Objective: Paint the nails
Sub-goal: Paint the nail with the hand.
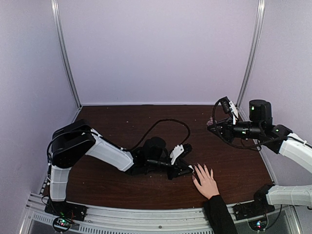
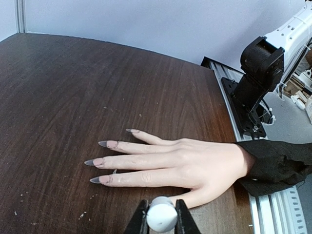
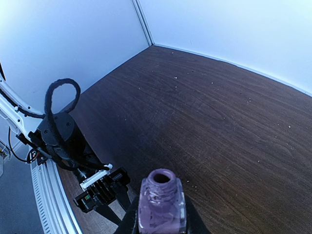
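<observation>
A light-skinned hand (image 2: 185,163) in a black sleeve (image 2: 278,163) lies palm down on the dark wood table (image 2: 73,87), fingers spread. Its long pointed nails (image 2: 101,179) are pinkish with grey tips; the thumb nail is hidden behind the cap. My left gripper (image 2: 162,219) is shut on a round pale cap (image 2: 162,216), right over the thumb tip; any brush below it is hidden. In the top view the left gripper (image 1: 187,170) touches the hand (image 1: 206,181) at its left. My right gripper (image 3: 161,217) is shut on an open purple bottle (image 3: 162,202), held high at the right (image 1: 210,127).
A black cable (image 1: 168,124) loops over the table behind the left arm. The right arm's base mount (image 2: 256,78) stands on the aluminium rail (image 2: 234,97) beside the sleeve. Pale walls close the back and sides. Small white specks dot the wood.
</observation>
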Motion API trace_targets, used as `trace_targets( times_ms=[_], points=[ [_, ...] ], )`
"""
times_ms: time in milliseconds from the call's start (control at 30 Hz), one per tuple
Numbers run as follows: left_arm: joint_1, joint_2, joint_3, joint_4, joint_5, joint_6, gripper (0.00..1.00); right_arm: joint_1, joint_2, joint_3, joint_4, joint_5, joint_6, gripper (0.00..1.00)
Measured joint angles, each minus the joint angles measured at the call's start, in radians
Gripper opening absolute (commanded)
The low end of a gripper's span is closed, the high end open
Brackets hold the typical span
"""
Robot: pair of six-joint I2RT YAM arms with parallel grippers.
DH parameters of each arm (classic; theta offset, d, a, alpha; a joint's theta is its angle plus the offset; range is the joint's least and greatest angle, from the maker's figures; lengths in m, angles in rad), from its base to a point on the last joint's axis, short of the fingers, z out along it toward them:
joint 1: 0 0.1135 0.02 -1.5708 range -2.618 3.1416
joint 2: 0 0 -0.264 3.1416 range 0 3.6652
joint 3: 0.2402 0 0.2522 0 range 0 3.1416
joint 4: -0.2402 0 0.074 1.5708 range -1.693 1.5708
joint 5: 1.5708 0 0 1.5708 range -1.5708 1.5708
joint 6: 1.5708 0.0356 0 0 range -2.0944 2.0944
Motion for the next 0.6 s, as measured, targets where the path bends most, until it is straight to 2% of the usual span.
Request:
trace_targets(
  times_ms=[600],
  points=[
    [-0.002,0.017,0.028,-0.046,0.008,0.018,0.00,0.000,0.000,0.000,0.000,0.000,0.000,0.00]
  ],
)
